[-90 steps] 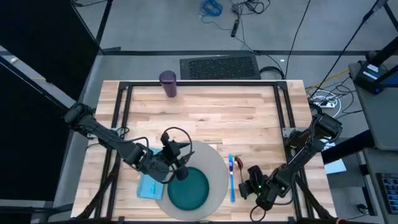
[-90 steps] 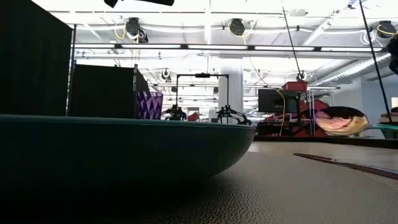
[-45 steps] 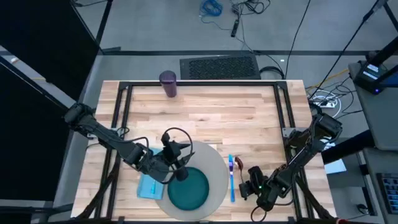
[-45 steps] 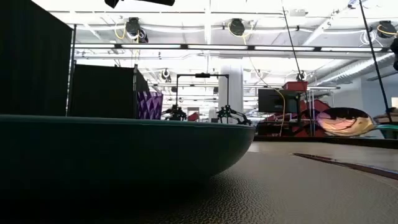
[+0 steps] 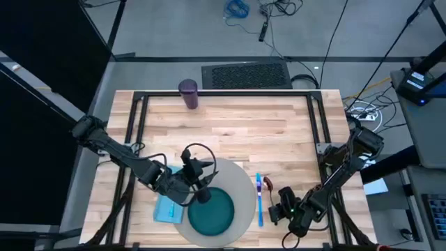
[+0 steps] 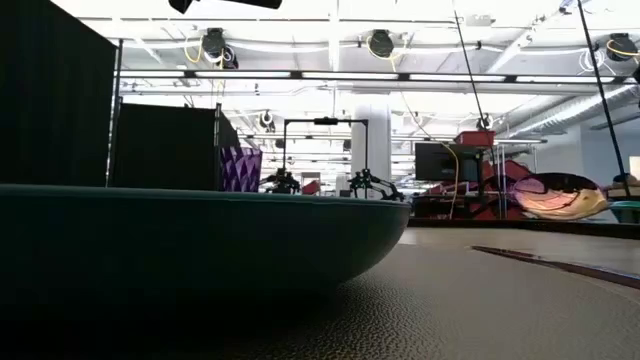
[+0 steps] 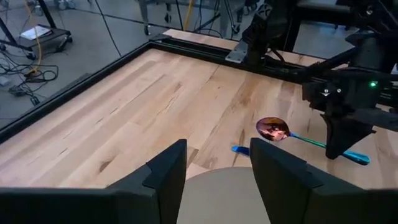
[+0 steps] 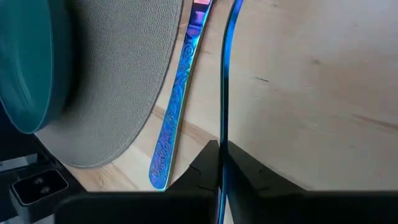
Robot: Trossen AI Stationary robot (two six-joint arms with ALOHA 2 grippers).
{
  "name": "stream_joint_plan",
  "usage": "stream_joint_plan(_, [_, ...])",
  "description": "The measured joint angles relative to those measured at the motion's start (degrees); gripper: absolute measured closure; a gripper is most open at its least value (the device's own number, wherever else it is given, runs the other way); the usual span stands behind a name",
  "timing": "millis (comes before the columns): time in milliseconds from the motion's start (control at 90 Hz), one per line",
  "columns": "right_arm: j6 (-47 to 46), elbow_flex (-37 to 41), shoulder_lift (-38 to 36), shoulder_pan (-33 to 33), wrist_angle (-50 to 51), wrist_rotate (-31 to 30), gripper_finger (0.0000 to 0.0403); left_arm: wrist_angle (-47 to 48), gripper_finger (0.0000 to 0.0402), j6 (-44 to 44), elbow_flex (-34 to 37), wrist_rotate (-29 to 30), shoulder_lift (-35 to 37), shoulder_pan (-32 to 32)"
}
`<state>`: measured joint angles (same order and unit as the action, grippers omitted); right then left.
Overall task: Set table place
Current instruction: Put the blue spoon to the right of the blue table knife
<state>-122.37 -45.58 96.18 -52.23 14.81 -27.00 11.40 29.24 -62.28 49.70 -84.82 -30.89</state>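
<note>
A: Two tools at the near edge. State of the right tool (image 5: 279,207)?

B: Clamped on the spoon (image 7: 273,130) handle; pink bowl low over the surface (image 5: 237,118), beside the blue knife (image 8: 177,102) at the mat (image 5: 240,183) rim.

A: Left tool (image 7: 214,171)?

B: Fingers spread, gripping nothing, over the mat by the teal plate (image 5: 211,213). Napkin (image 5: 166,209) lies left of the plate. Purple cup (image 5: 188,93) stands well apart at the far edge.

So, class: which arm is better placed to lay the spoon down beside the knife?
The right. Its gripper already pinches the spoon handle next to the knife; the left gripper hovers open over the mat.
</note>
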Motion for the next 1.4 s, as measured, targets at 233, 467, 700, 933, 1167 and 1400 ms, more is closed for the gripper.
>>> stream_joint_plan(233, [0.0,0.0,0.0,0.0,0.0,0.0,0.0403,0.0,0.024,0.01,0.0,-0.01,0.0,0.0])
stream_joint_plan(467, [-0.04,0.01,0.0,0.0,-0.38,-0.11,0.0403,-0.02,0.024,0.04,0.0,-0.04,0.0,0.0])
stream_joint_plan(700, [-0.01,0.0,0.0,0.15,-0.21,-1.32,0.0403,-0.22,0.024,0.18,0.0,-0.18,0.0,-0.04])
stream_joint_plan(933, [0.11,0.0,-0.11,0.02,0.58,-3.43,0.0403,-0.26,0.024,0.14,0.0,-0.32,0.0,-0.04])
stream_joint_plan(1167, [0.22,0.02,-0.13,0.0,1.77,-3.56,0.0403,-1.08,0.024,-0.06,0.0,-0.37,0.0,-0.15])
stream_joint_plan(1400, [0.44,0.0,-0.15,0.0,1.75,-3.54,0.0403,-1.92,0.024,-0.19,0.0,-1.46,0.95,-1.17])
